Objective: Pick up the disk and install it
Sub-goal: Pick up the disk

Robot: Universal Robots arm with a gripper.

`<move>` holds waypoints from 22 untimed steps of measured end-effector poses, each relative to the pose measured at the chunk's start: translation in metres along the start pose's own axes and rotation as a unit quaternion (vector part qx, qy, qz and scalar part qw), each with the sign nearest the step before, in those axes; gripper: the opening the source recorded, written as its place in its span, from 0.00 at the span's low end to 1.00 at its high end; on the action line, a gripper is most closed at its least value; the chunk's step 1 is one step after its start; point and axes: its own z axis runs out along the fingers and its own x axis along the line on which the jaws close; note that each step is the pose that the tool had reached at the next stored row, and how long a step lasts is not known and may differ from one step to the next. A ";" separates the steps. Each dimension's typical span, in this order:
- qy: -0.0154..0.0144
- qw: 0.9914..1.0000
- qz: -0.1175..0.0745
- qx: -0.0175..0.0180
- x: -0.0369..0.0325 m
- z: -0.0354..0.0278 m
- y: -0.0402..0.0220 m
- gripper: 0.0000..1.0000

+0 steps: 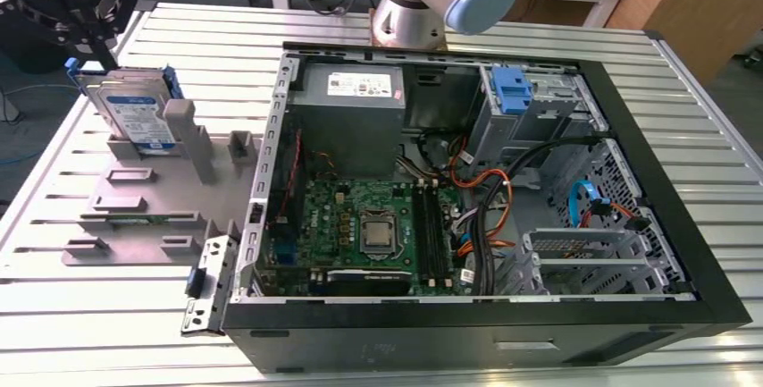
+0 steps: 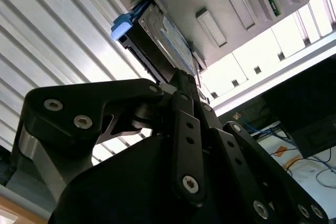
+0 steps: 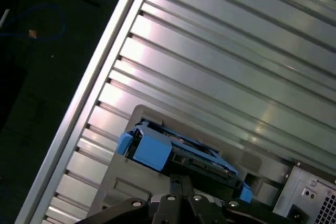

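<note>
The disk (image 1: 129,105), a silver drive with a white-and-blue label in a blue plastic carrier, stands on edge in a slot of the grey holder (image 1: 143,199) at the exterior view's left. My gripper (image 1: 89,47) hangs just above and behind its top corner. In both wrist views the black fingers lie close together, shut with nothing between them, the gripper (image 2: 184,77) just short of the disk (image 2: 155,38). The first wrist view shows the gripper (image 3: 179,179) in front of the disk's (image 3: 157,150) long black side.
The open computer case (image 1: 667,137) lies on the ribbed metal table (image 1: 203,38) to the exterior view's right of the holder. Inside are a grey power-supply box (image 1: 352,88), a motherboard (image 1: 357,226), cables and a metal cage with a blue clip (image 1: 510,92). The arm's base (image 1: 417,3) stands behind it.
</note>
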 end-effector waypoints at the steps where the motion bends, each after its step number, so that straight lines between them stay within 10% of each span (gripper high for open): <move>1: 0.000 1.000 -0.008 0.000 0.0000 0.0001 0.0000 0.11; 7: 0.001 0.998 -0.063 -0.001 0.0000 0.0010 0.0000 0.11; 12: 0.002 0.994 -0.107 -0.003 0.0001 0.0023 0.0000 0.11; 17: 0.002 0.988 -0.153 -0.004 0.0001 0.0040 0.0000 0.11; 22: 0.003 0.980 -0.198 -0.005 0.0002 0.0055 -0.0001 0.11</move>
